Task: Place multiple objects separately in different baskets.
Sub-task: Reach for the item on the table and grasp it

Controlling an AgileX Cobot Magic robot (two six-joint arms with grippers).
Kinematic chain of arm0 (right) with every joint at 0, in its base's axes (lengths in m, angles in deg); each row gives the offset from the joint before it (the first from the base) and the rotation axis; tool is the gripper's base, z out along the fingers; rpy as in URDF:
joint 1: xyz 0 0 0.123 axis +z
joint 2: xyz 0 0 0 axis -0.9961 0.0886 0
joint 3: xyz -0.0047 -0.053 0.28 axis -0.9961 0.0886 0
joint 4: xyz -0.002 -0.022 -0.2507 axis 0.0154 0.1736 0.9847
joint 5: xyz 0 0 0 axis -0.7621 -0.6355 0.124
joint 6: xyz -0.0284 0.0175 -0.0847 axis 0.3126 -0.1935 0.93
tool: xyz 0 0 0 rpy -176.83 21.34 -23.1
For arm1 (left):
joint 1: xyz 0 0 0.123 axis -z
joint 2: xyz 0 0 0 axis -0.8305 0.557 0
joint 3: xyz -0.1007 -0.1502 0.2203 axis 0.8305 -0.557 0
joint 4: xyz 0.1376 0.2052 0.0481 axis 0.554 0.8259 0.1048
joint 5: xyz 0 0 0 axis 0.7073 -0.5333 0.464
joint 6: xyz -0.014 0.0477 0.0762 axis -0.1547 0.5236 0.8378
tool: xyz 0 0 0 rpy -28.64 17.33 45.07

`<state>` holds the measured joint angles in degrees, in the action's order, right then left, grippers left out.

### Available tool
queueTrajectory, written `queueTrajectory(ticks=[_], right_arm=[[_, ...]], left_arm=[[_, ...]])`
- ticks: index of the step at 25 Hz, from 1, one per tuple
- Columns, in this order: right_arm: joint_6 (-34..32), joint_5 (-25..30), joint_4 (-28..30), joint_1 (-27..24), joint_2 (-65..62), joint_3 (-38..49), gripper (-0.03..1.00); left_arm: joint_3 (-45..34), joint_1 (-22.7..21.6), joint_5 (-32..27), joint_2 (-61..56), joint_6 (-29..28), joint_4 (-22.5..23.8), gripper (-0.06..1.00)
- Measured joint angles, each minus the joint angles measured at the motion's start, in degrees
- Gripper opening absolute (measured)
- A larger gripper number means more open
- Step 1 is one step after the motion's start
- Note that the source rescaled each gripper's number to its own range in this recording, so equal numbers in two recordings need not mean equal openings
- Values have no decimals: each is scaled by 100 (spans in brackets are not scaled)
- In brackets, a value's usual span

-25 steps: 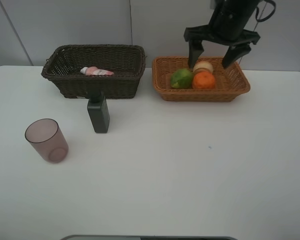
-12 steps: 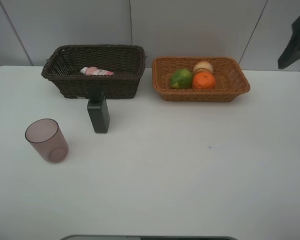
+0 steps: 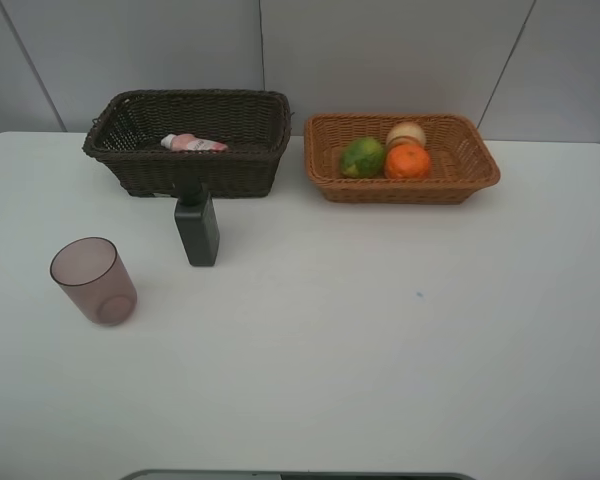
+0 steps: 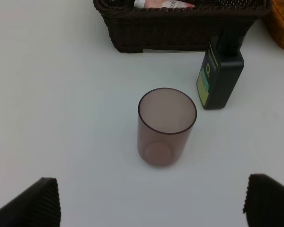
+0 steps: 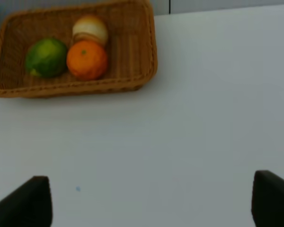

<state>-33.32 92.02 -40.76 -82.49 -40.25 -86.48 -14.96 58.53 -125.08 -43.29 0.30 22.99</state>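
Now, bench (image 3: 380, 350): white; it carries both baskets and the loose things
Dark brown basket (image 3: 185, 170): the deeper one, at the back left; beside the orange-tan basket, a narrow gap between them
Pink squeeze bottle (image 3: 193, 143): lying on its side inside the dark brown basket, white cap toward that basket's left end
Orange-tan basket (image 3: 410, 188): the shallower one, at the back right; holds all three fruits
Lime (image 3: 362, 157): in the orange-tan basket, left of the orange
Orange (image 3: 408, 161): in the same basket; it touches the peach-like fruit (image 3: 407, 133) behind it
Dark green bottle (image 3: 197, 228): upright on the bench just in front of the dark brown basket; whether its cap touches the weave cannot be told
Mauve cup (image 3: 93, 280): upright, mouth up, on the bench to the front left of the dark green bottle; apart from it
Left pincer (image 4: 151, 203): spread wide, holding nothing; the cup stands ahead of it
Right pincer (image 5: 151, 201): spread wide, holding nothing; bare bench between its tips, the orange-tan basket farther ahead
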Motion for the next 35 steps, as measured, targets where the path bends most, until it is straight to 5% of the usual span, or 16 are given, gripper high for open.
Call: queueTrajectory(ticks=[16,35], right_arm=[[0,-397,-113,0,-3107,1867,83],[0,-393,-118,0,-3154,2290,83]], left_arm=[[0,0,0,0,0,0,100],[0,0,0,0,0,0,100]])
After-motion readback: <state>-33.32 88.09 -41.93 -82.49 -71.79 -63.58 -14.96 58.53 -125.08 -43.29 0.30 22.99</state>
